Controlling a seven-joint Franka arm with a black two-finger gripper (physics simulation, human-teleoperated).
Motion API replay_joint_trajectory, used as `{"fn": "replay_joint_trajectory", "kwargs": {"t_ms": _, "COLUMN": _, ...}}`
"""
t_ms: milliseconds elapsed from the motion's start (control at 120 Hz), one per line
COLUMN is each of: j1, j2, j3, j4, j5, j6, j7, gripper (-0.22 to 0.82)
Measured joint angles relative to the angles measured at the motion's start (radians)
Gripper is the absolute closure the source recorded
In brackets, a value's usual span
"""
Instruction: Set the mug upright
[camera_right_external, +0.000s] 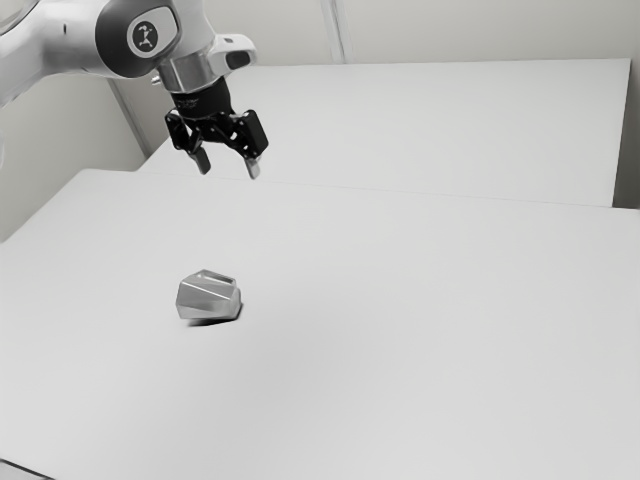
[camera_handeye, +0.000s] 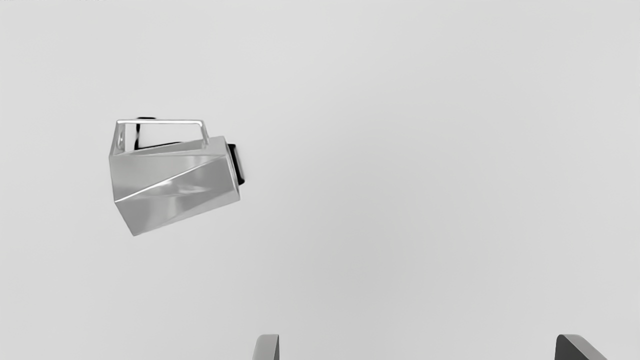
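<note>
High over the table, my gripper (camera_right_external: 229, 170) is open and holds nothing. In the wrist view the fingertips of my gripper (camera_handeye: 417, 347) stand wide apart. A silver, faceted mug (camera_right_external: 208, 298) lies on its side on the table, well below my gripper in the exterior view. The wrist view gives the same mug (camera_handeye: 175, 182) off to one side of my fingers, with its angular handle along one flank. Neither finger touches it.
The white table (camera_right_external: 420, 330) stretches around the mug. Behind it, in the exterior view, is another pale flat surface (camera_right_external: 430, 130), with walls beyond. A dark thin edge (camera_right_external: 25, 469) crosses the exterior view's lower left corner.
</note>
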Motion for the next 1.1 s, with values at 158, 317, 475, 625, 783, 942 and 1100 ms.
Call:
{"fn": "replay_joint_trajectory", "kwargs": {"t_ms": 158, "j1": -0.003, "j2": -0.011, "j3": 0.0, "j4": -0.004, "j5": 0.0, "j6": 0.001, "j7": 0.0, "gripper": 0.0}}
{"fn": "replay_joint_trajectory", "kwargs": {"t_ms": 317, "j1": 0.02, "j2": -0.053, "j3": 0.001, "j4": -0.023, "j5": 0.001, "j6": -0.013, "j7": 0.0, "gripper": 0.0}}
{"fn": "replay_joint_trajectory", "kwargs": {"t_ms": 475, "j1": 0.113, "j2": -0.061, "j3": 0.0, "j4": -0.023, "j5": 0.001, "j6": -0.048, "j7": 0.003, "gripper": 0.0}}
{"fn": "replay_joint_trajectory", "kwargs": {"t_ms": 625, "j1": 0.203, "j2": -0.061, "j3": 0.003, "j4": -0.019, "j5": -0.009, "j6": -0.069, "j7": 0.028, "gripper": 0.0}}
{"fn": "replay_joint_trajectory", "kwargs": {"t_ms": 783, "j1": 0.309, "j2": -0.024, "j3": 0.006, "j4": -0.014, "j5": -0.046, "j6": -0.087, "j7": 0.083, "gripper": 0.0}}
{"fn": "replay_joint_trajectory", "kwargs": {"t_ms": 942, "j1": 0.373, "j2": 0.032, "j3": 0.006, "j4": -0.011, "j5": -0.057, "j6": -0.088, "j7": 0.135, "gripper": 0.0}}
{"fn": "replay_joint_trajectory", "kwargs": {"t_ms": 1100, "j1": 0.421, "j2": 0.05, "j3": 0.006, "j4": -0.034, "j5": -0.073, "j6": -0.074, "j7": 0.18, "gripper": 0.0}}
